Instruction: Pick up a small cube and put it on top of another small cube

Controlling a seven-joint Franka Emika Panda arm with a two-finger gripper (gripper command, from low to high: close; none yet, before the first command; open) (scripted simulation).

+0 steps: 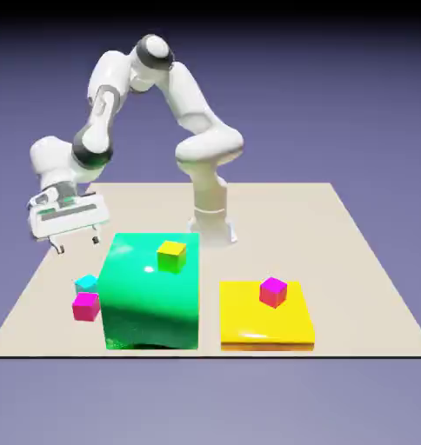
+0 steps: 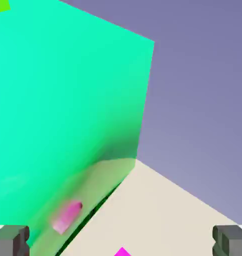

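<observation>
The gripper [image 1: 78, 243] hovers above the counter [image 1: 336, 261] near its edge on the exterior view's left, its fingers spread wide with nothing between them. Below it, near that same edge, the cyan cube [image 1: 87, 283] sits just behind a magenta cube [image 1: 86, 307], beside the big green block [image 1: 151, 295]. A yellow-green cube [image 1: 171, 256] rests on the green block; a second magenta cube [image 1: 273, 292] rests on the flat yellow block [image 1: 266, 326].

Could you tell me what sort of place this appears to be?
Probably a simulated robot test scene: a white robot arm, a plain beige tabletop and a glossy green block, all before a bare blue-violet backdrop.
</observation>
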